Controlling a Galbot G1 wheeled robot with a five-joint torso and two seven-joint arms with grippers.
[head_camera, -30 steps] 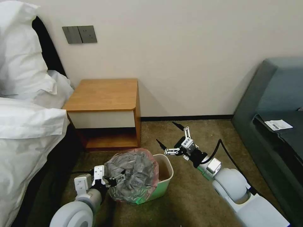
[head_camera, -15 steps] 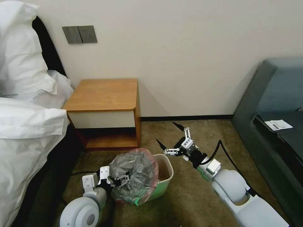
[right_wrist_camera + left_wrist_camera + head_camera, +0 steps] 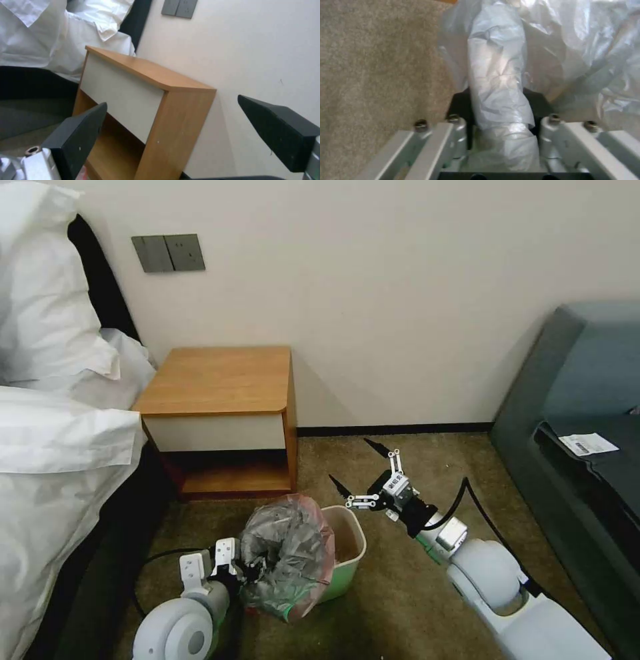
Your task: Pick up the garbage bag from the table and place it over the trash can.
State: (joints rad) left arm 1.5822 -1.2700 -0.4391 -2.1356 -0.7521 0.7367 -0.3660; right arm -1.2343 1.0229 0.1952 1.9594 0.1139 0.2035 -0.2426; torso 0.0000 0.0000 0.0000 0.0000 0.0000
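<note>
My left gripper [image 3: 248,567] is clamped on a bunched fold of the garbage bag [image 3: 288,553], held above the carpet [image 3: 400,593] at the near left side of the trash can [image 3: 347,553]. The crinkled grey bag with its pinkish rim drapes over the can's left half; the right half of the cream opening is uncovered. My right gripper [image 3: 363,470] hovers spread wide and holding nothing, just beyond the can's far right corner. The nightstand [image 3: 220,380] stands behind, against the wall.
</note>
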